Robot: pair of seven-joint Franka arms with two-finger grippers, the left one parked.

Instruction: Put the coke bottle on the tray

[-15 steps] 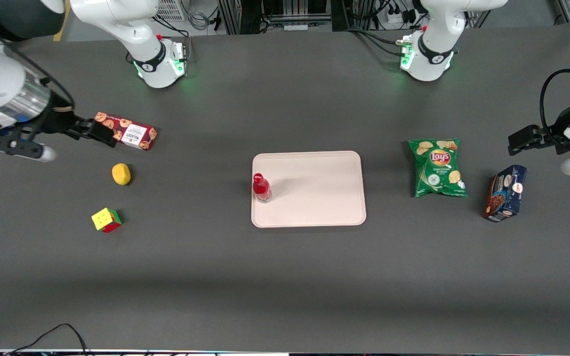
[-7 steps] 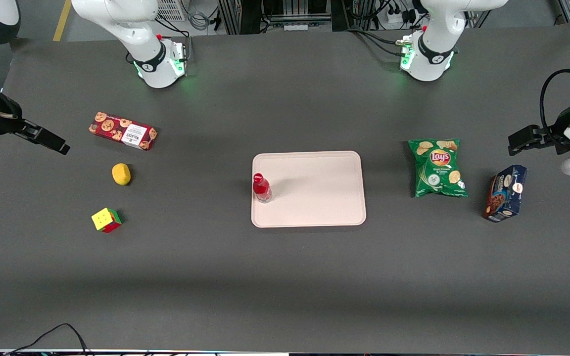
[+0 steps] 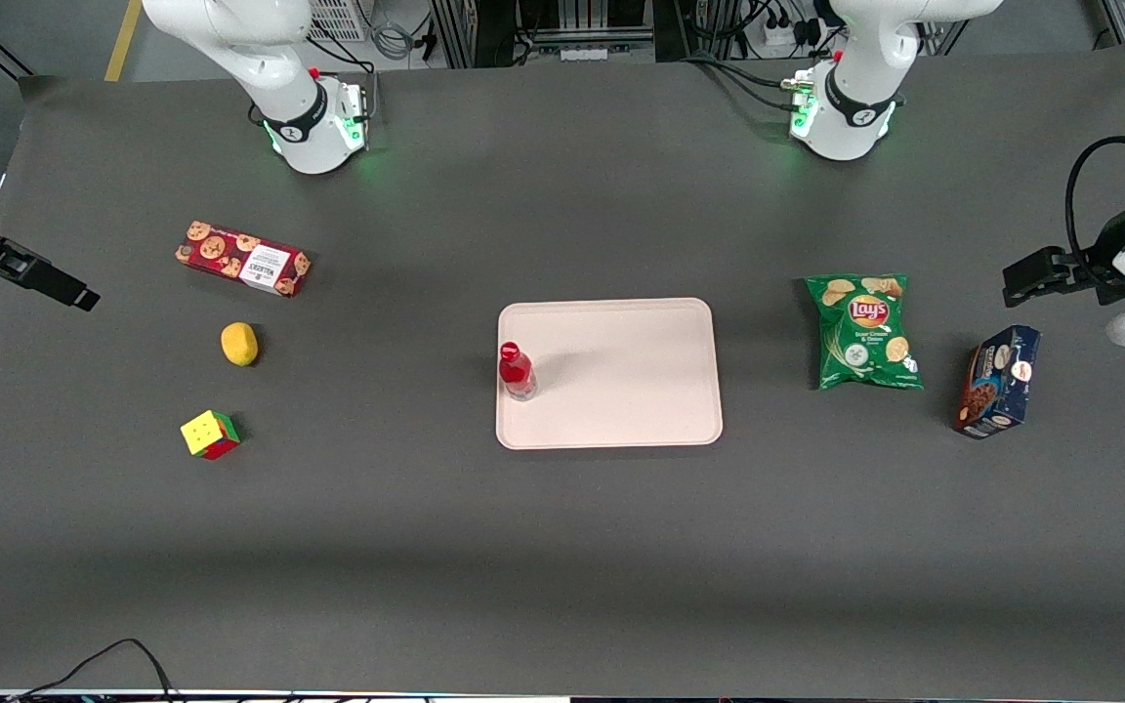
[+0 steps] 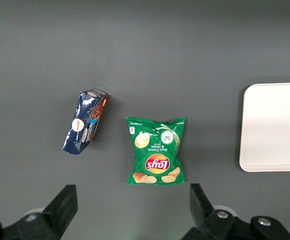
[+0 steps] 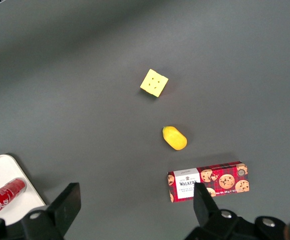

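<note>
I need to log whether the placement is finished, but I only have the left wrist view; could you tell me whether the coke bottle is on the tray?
Observer: Yes, the coke bottle sits on the tray, just inside its edge toward the working arm's end.
Operator: Thank you. Is anything holding it?
Observer: No. The gripper hovers at the working arm's end of the table, well apart from the bottle, jaws open and empty.
Operator: Is anything lying near it there?
Observer: A red cookie box, a lemon and a puzzle cube lie on the table there, none of them touched.
</note>
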